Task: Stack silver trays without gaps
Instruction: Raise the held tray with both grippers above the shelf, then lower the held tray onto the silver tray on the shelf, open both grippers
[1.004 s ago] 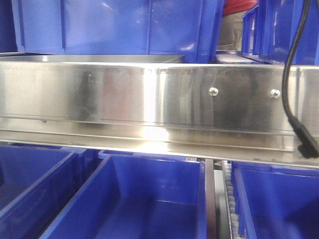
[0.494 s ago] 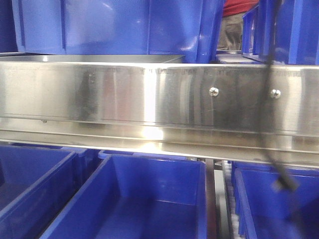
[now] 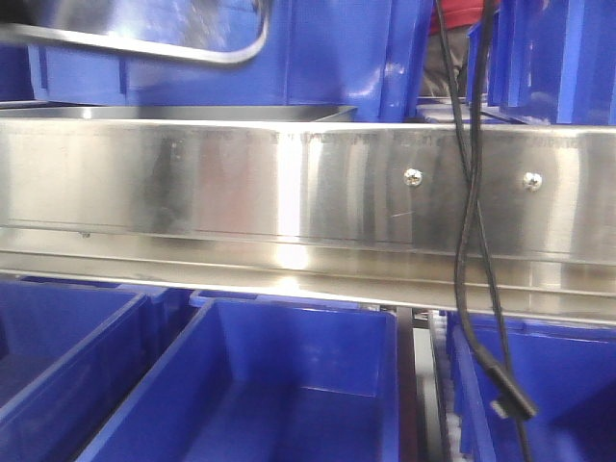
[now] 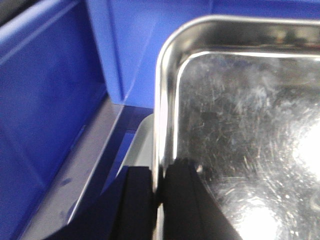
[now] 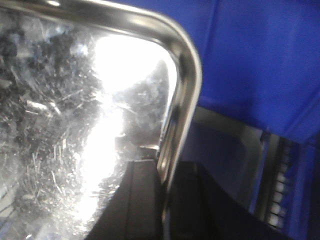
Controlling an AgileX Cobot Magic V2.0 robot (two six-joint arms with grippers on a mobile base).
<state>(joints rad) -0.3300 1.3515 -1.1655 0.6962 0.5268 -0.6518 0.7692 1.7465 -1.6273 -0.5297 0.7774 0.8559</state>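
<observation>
A silver tray [image 3: 144,34] hangs in the air at the top left of the front view, with only its rim and one rounded corner showing. My left gripper [image 4: 157,182] is shut on the tray's left rim [image 4: 161,100], one black finger [image 4: 135,200] outside and one inside. My right gripper [image 5: 162,175] is shut on the tray's right rim [image 5: 187,85], near a rounded corner. The scratched tray floor [image 4: 250,125] fills about half of each wrist view. A second silver tray [image 3: 192,113] lies flat behind the steel rail, only its rim showing.
A long steel rail [image 3: 308,188] with two screws [image 3: 412,176] crosses the front view. Blue bins [image 3: 269,385] stand below it and more blue bins [image 3: 337,48] behind. A black cable [image 3: 476,241] hangs at the right. A person in red [image 3: 460,14] stands at the back.
The held tray has come into the top left of the front view, where no tray showed before. The black cable has swung left and now hangs straight down.
</observation>
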